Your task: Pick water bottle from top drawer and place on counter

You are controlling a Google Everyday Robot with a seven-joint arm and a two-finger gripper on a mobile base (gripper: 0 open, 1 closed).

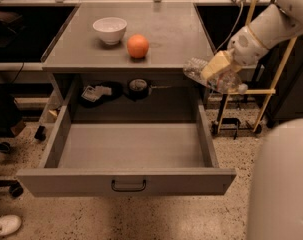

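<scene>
The water bottle is a clear crinkled plastic bottle held roughly level in the air, at the counter's front right corner and above the drawer's right wall. My gripper, with pale yellow fingers, is shut on the water bottle; the white arm reaches in from the upper right. The top drawer is pulled fully open and its grey floor is bare in front. The counter carries a white bowl and an orange.
In the back of the drawer lie dark items and a tape roll. A yellow-framed stand is to the right of the cabinet. A white robot part fills the lower right. A shoe lies at lower left.
</scene>
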